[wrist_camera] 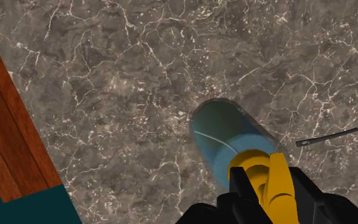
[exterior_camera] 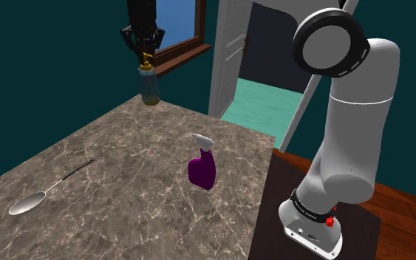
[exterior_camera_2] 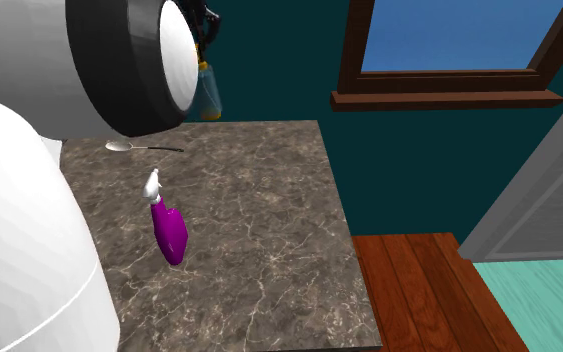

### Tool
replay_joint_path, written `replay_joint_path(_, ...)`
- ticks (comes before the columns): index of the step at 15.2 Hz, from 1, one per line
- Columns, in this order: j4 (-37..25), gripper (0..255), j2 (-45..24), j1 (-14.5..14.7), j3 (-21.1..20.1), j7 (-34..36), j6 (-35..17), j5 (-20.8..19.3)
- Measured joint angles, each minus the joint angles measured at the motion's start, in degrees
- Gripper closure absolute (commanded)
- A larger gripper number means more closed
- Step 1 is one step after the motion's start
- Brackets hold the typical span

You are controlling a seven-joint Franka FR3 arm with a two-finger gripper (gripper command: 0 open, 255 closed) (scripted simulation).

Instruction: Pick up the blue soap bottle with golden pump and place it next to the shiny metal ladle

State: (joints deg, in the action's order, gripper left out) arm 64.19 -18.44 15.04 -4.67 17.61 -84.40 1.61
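Gripper (wrist_camera: 260, 177) jaws are clamped on the gold pump (wrist_camera: 280, 191) of the blue bottle (wrist_camera: 228, 137), which hangs upright in the air over the far part of the marbled table (exterior_camera: 125, 221), clear of its top. Down on the table, the ladle (exterior_camera: 47, 188) lies at the shoulder view's near left, well apart from the bottle, with its bowl nearer and its dark handle pointing far and right. A purple sprayer (exterior_camera: 202, 168) stands upright toward the table's right side, apart from both.
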Motion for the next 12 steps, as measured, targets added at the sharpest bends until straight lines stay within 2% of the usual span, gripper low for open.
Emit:
replay_joint_path(2,-2.12,255,-1.36,2.02,-0.83,2.70,0.62,-0.50)
replay_joint_path(7,-12.44,255,-8.19,7.02,-2.32,8.53,3.93,-2.00)
replay_joint_path(9,-22.00,255,-13.88,9.46,-2.63,10.63,7.61,-2.91)
replay_joint_path(12,-16.78,255,-11.98,10.07,-2.89,11.75,4.39,-2.82)
